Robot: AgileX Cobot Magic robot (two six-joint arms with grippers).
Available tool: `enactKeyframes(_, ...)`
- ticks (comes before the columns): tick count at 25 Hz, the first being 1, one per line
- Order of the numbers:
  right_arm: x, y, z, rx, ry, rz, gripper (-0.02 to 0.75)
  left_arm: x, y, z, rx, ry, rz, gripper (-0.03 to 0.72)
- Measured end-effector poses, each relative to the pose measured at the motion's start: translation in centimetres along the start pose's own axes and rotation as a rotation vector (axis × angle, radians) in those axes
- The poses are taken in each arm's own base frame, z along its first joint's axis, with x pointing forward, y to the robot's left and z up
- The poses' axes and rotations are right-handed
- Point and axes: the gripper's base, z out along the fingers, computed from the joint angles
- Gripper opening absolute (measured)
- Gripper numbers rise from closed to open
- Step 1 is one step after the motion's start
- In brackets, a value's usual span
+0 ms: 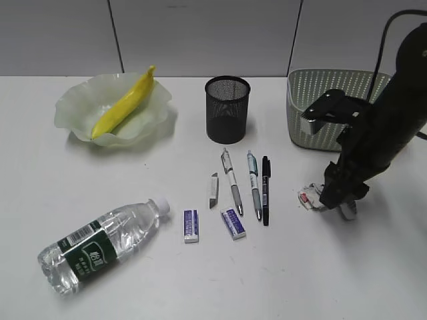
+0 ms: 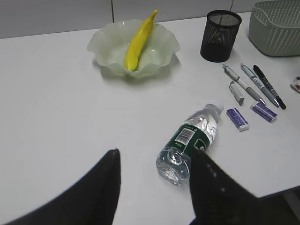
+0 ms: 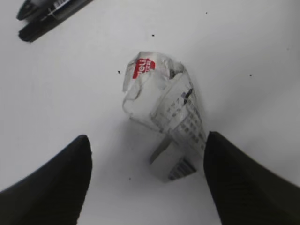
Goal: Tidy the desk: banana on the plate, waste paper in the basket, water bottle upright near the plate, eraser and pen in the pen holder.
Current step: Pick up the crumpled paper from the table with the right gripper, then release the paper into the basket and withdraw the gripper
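Note:
The banana (image 1: 125,101) lies in the pale green plate (image 1: 73,107) at the back left. The water bottle (image 1: 100,245) lies on its side at the front left; in the left wrist view (image 2: 190,143) its base sits by my open left gripper (image 2: 154,161). Three pens (image 1: 250,183) and three erasers (image 1: 213,210) lie in front of the black pen holder (image 1: 227,109). The waste paper (image 3: 164,108) lies on the desk (image 1: 320,267), its near end between the fingers of my open right gripper (image 3: 147,161). The basket (image 1: 313,110) stands behind it.
My right arm (image 1: 380,133) reaches down in front of the basket. A grey panelled wall (image 1: 200,33) backs the desk.

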Motion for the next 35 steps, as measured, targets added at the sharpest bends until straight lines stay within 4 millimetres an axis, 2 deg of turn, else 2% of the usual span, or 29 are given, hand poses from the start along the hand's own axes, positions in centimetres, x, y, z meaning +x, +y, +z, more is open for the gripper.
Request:
enactKeyframes(5,-0.3,-1.0,3.7,-0.018,0.054,-0.001,0.575,0.0,0.0,0.0,0.000,0.000,0.000,0.363)
enactKeyframes(7,-0.3,-1.2,4.5,-0.027,0.071,0.000,0.531,0.0,0.0,0.0,0.000,0.000,0.000,0.363)
enactKeyframes(9,-0.2,-1.2,4.8,-0.033,0.079,0.000,0.414,0.0,0.0,0.0,0.000,0.000,0.000,0.363)
enactKeyframes(12,-0.4,-1.2,4.5,-0.048,0.089,0.000,0.146,0.0,0.0,0.0,0.000,0.000,0.000,0.363)
enactKeyframes(13,-0.6,-1.2,4.4,-0.059,0.092,0.004,0.116,0.0,0.0,0.0,0.000,0.000,0.000,0.363)
enactKeyframes(16,-1.2,-1.1,3.2,-0.088,0.097,0.005,0.116,0.0,0.0,0.0,0.000,0.000,0.000,0.363)
enactKeyframes(18,-1.7,-1.0,1.4,-0.086,0.077,-0.003,0.115,0.0,0.0,0.0,0.000,0.000,0.000,0.363)
enactKeyframes(21,-2.9,-0.8,-2.8,-0.031,-0.040,-0.005,0.115,0.0,0.0,0.0,-0.001,0.000,0.000,0.363)
enactKeyframes(24,-4.0,-0.8,-7.7,0.115,-0.238,-0.018,0.110,0.0,0.0,0.0,-0.001,0.000,0.000,0.363)
enactKeyframes(27,-4.9,-2.3,-11.1,0.302,-0.455,0.011,0.109,0.0,0.0,0.0,-0.001,0.000,0.000,0.363)
enactKeyframes(30,-4.9,-4.9,-11.5,0.421,-0.565,0.085,0.106,0.0,0.0,0.0,-0.001,0.000,0.000,0.363)
enactKeyframes(32,-4.7,-6.7,-10.2,0.447,-0.566,0.135,0.106,0.0,0.0,0.0,-0.001,0.000,0.000,0.363)
enactKeyframes(35,-4.2,-8.6,-7.0,0.440,-0.521,0.186,0.110,0.0,0.0,0.0,-0.001,0.000,0.000,0.363)
